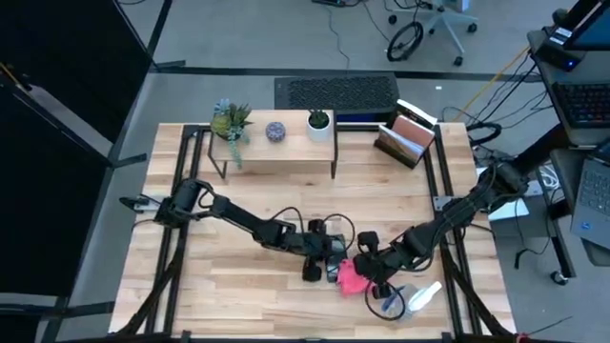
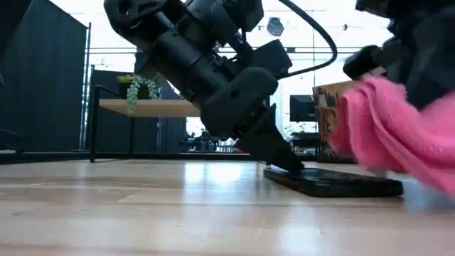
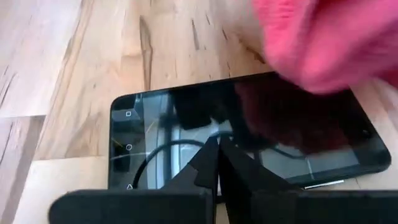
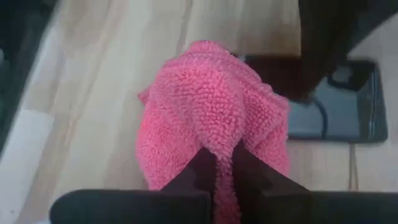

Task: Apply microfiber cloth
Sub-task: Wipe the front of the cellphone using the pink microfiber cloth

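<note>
A black smartphone (image 3: 249, 137) lies flat on the wooden table, near its front centre (image 1: 333, 270). My left gripper (image 3: 217, 149) is shut, with its fingertips down on the phone's screen (image 2: 293, 168). The bright pink microfiber cloth (image 4: 211, 106) hangs bunched from my shut right gripper (image 4: 221, 158), just to the right of the phone (image 1: 351, 276). In the low view the microfiber cloth (image 2: 398, 139) hangs over the phone's right end (image 2: 384, 186); I cannot tell whether it touches the phone. My left gripper presses its shut fingertips (image 2: 288, 162) on the phone's screen (image 3: 205, 134), near one long edge. The fingers slant down from the table's left. The phone lies flat on the table. My right gripper pinches a bunched fold of the cloth (image 4: 217, 140) between its two fingers, several layers thick. The cloth hangs below and ahead of the fingers in a loose lump.
A clear spray bottle (image 1: 420, 297) lies near the front right, beside a loop of cable (image 1: 386, 305). At the back a low wooden shelf (image 1: 276, 145) carries small potted plants, with a box of cards (image 1: 408, 139) to its right.
</note>
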`<action>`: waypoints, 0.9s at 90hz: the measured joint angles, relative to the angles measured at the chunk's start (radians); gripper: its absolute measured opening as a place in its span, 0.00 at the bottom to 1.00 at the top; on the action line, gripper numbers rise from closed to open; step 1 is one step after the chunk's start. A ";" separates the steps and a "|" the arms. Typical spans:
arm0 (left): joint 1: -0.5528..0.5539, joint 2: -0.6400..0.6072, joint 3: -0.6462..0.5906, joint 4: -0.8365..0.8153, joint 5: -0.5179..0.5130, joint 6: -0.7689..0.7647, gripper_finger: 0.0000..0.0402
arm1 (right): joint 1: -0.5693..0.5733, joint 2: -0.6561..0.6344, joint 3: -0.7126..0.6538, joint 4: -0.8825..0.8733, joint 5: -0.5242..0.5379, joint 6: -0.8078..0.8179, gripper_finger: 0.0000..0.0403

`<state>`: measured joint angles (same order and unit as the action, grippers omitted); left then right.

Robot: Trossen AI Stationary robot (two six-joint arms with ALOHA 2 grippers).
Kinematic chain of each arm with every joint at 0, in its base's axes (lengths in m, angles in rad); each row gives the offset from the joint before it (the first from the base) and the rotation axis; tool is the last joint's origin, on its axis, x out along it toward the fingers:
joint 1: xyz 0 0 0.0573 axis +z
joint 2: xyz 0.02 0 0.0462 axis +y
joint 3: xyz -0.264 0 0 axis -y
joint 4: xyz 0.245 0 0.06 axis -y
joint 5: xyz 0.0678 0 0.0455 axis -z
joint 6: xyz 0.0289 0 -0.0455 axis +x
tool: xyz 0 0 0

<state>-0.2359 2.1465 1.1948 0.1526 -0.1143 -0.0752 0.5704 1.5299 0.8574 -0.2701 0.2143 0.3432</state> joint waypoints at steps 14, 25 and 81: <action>0.000 -0.004 -0.004 0.008 -0.002 0.003 0.00 | -0.045 0.011 0.000 0.132 0.135 -0.081 0.02; 0.000 -0.004 -0.006 0.012 -0.002 0.002 0.00 | -0.106 0.083 -0.011 0.213 0.099 -0.096 0.02; 0.001 -0.004 -0.006 0.011 -0.004 0.007 0.00 | -0.021 0.264 -0.014 0.389 -0.232 0.056 0.02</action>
<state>-0.2352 2.1426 1.1885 0.1639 -0.1182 -0.0682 0.5491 1.7942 0.8433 0.1187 -0.0177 0.3993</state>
